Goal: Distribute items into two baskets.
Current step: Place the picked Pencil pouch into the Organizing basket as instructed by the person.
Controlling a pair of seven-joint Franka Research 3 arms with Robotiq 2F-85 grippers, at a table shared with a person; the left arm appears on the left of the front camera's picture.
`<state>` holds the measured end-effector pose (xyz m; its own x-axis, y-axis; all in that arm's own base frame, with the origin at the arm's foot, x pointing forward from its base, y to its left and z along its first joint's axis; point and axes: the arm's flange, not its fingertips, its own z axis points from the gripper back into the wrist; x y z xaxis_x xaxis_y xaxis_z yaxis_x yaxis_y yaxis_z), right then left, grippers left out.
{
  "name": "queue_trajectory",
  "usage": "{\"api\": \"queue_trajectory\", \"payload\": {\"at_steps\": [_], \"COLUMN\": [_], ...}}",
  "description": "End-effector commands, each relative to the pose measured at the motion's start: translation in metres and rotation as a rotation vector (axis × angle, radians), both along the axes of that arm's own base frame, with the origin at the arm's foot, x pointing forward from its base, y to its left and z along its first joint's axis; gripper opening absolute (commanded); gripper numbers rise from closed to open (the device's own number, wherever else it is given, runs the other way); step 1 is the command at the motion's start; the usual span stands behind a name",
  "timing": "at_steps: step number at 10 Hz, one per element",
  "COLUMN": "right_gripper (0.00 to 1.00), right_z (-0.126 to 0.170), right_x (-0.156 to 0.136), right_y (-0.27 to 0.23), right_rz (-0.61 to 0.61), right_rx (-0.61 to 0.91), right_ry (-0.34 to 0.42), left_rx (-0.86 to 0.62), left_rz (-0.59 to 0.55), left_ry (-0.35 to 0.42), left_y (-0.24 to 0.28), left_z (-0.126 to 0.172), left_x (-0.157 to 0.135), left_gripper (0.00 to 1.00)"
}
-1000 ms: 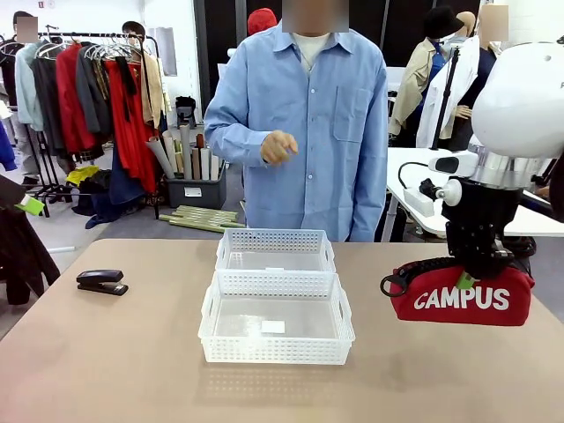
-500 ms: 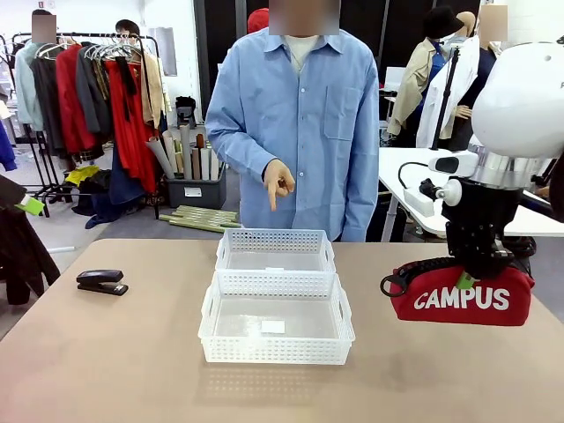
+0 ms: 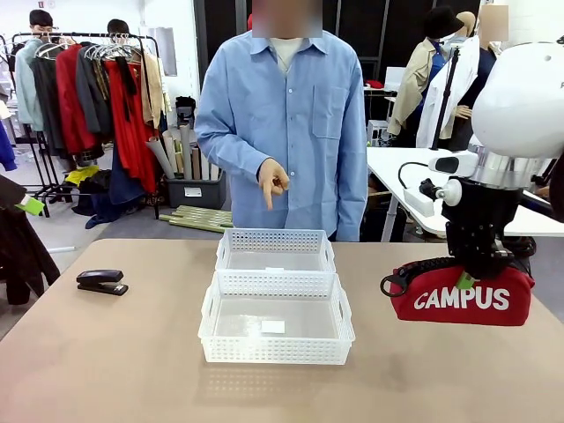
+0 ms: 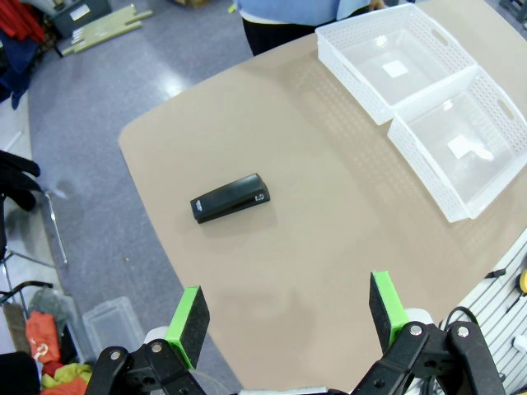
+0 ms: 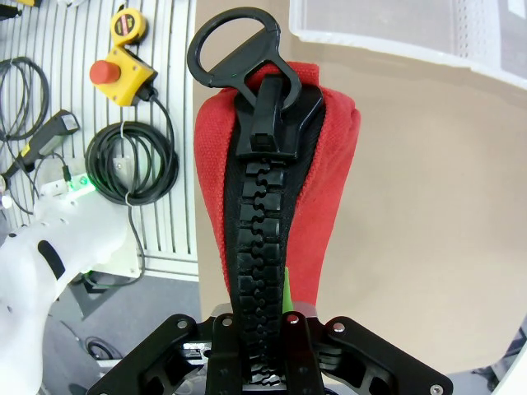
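Right gripper [image 3: 477,264]: clenched on the zipped top ridge of the pouch [image 3: 463,300]. In my right wrist view the gripper [image 5: 263,317] pinches the black zipper from both sides, and the pouch [image 5: 329,189] runs away from the camera to its black loop. The pouch hangs upright in the air over the right side of the table [image 3: 132,370], "CAMPUS" facing me.

Left gripper [image 4: 286,314]: released, jaws wide apart with nothing between them, high over the table's left edge.

Stapler [image 3: 101,281]: flat on the table at far left, well apart from both baskets. In the left wrist view I see the stapler [image 4: 230,198] lying alone.

Baskets: the far basket [image 3: 275,238] and near basket [image 3: 275,352] sit mid-table, touching end to end. The left wrist view shows the far basket [image 4: 342,62] and near basket [image 4: 420,173] each holding only a white label.

Person: stands at the far side, one hand [image 3: 272,183] with a finger pointing down, above the far basket.
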<state>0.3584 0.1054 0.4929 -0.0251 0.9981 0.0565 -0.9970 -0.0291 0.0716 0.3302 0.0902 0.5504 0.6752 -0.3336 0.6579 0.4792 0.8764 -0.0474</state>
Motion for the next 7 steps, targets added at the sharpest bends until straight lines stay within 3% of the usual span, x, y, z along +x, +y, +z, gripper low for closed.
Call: {"api": "queue_trajectory", "payload": {"at_steps": [1,7], "right_gripper": [0.0,0.0], "right_z": [0.0039,0.0039], "right_x": [-0.0005,-0.0005], "right_y": [0.0009,0.0009], "right_rz": [0.002,0.002], "right_rx": [-0.002,-0.002], "right_ry": [-0.004,-0.004], "left_rx": [0.003,0.003], "left_rz": [0.001,0.001], "left_ry": [0.001,0.001], "left_y": [0.0008,0.0008], "left_z": [-0.0003,-0.0003], "left_x": [0.0001,0.0001], "left_gripper": [1.0,1.0]}}
